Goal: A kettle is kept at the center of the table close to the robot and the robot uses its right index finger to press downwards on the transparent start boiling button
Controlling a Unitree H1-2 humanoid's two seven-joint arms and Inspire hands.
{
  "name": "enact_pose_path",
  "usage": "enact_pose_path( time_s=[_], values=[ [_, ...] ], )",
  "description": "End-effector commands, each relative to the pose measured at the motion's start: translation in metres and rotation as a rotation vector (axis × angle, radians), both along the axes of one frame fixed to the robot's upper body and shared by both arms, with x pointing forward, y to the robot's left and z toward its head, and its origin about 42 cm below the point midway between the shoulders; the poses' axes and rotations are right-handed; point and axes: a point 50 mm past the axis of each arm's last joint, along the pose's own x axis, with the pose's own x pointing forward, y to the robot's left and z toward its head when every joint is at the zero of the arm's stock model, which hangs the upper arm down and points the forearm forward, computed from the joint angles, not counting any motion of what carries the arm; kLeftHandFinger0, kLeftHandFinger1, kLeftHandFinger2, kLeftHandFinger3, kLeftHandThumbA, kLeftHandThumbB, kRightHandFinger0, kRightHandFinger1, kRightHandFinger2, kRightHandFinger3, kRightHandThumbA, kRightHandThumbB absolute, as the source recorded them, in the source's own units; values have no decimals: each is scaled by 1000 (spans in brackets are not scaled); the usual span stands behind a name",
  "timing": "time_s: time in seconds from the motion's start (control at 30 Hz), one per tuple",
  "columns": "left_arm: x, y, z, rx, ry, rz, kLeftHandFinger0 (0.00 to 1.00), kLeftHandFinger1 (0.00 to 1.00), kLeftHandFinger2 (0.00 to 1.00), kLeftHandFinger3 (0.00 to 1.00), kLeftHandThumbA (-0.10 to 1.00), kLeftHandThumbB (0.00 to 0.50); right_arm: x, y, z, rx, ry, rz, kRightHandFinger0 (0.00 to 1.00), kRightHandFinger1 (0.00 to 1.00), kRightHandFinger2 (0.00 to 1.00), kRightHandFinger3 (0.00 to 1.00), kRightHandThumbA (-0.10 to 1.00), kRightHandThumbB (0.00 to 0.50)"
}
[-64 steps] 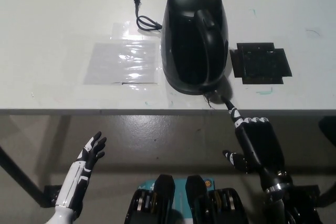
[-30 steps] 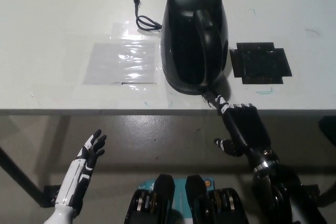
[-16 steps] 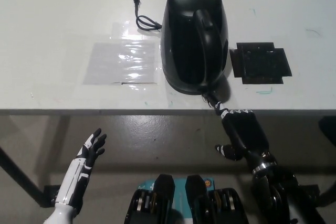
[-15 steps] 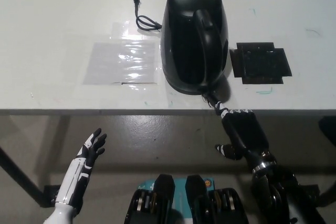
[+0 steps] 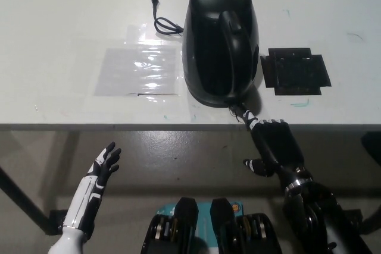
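A black kettle point(image 5: 221, 43) is seen standing upright on the white surface point(image 5: 71, 22), near the front edge and roughly in the middle of the view. Its handle point(image 5: 233, 57) runs from the lid down toward the robot, ending at the base close to the surface's edge. The start button itself cannot be made out clearly; it would lie at the foot of the handle, where the dark shapes merge.

The right robot hand point(image 5: 272, 144) is held just below and in front of the surface's edge, black, with one finger point(image 5: 243, 113) stretched out toward the foot of the kettle's handle. The tip of that finger is seen touching or almost touching the kettle's base; which of the two cannot be told. The other fingers are curled in, the thumb sticks out to the side, and nothing is held.

The left robot hand point(image 5: 102, 165) is kept low at the lower left, in front of the surface and well apart from the kettle, with its fingers spread and nothing in it.

A black cord point(image 5: 163, 21) with a plug is laid on the surface just beside the kettle's far left side. A clear plastic sheet point(image 5: 140, 68) lies flat to the left of the kettle, and a dark square pad point(image 5: 296, 71) lies to its right, both near but not touching it.
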Motion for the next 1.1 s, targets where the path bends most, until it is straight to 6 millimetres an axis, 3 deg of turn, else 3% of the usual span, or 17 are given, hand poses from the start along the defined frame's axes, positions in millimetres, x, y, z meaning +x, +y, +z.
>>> enact_pose_path(
  time_s=[0.0, 0.4, 0.5, 0.63, 0.8, 0.97, 1.07],
  values=[
    [3, 3, 15, 4, -69, -18, 1000, 1000, 1000, 1000, 987, 193, 13, 6, 23, 38, -69, 6, 0, 0, 78, 1000, 1000, 155],
    [4, 3, 15, 4, -72, -20, 1000, 1000, 1000, 1000, 983, 194, 18, 7, 11, 35, -48, 3, 0, 0, 12, 1000, 1000, 153],
    [3, 3, 16, 5, -69, -12, 1000, 1000, 1000, 1000, 982, 204, 20, 8, 7, 19, -30, -1, 0, 0, 48, 1000, 1000, 152],
    [3, 3, 16, 6, -72, -17, 1000, 1000, 1000, 1000, 979, 181, 23, 10, 0, 4, -12, -2, 0, 0, 17, 1000, 994, 147],
    [5, 3, 17, 7, -75, -21, 1000, 1000, 1000, 1000, 989, 189, 27, 8, -7, -5, 9, -12, 0, 0, 21, 1000, 999, 157],
    [5, 3, 17, 10, -77, -21, 1000, 1000, 1000, 1000, 990, 183, 28, 5, -12, -29, 27, -28, 0, 0, 90, 1000, 1000, 156],
    [5, 2, 17, 9, -76, -22, 1000, 1000, 1000, 1000, 990, 175, 26, 4, -12, -24, 29, -26, 0, 0, 34, 1000, 1000, 158]
  ],
)
